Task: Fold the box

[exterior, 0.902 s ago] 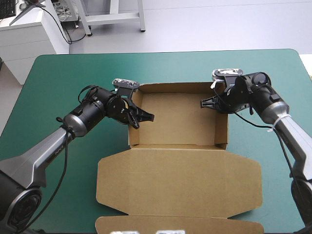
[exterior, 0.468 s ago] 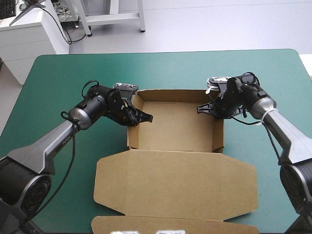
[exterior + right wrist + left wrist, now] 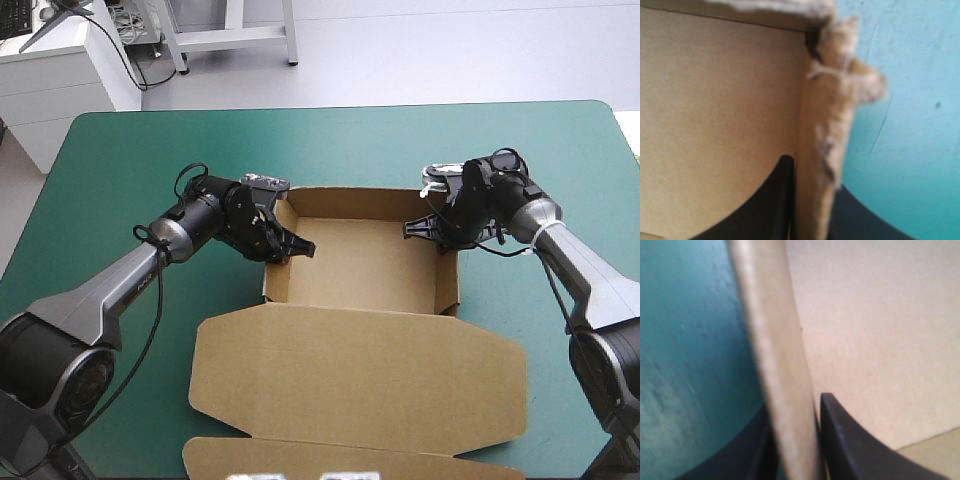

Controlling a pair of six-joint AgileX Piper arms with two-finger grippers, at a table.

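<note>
Left gripper [image 3: 290,246] is opening around the left wall of the box [image 3: 360,262], one finger inside, one outside; the box sits mid-table on the teal-green cover [image 3: 130,150], long axis running arm to arm. Right gripper [image 3: 424,228] is opening around the right wall likewise. The lid [image 3: 360,380] lies flat toward the near edge, about equally near both arms.

Teal-green table [image 3: 330,140], pale grey floor [image 3: 450,50], white cabinet [image 3: 60,85] beyond far-left corner
</note>
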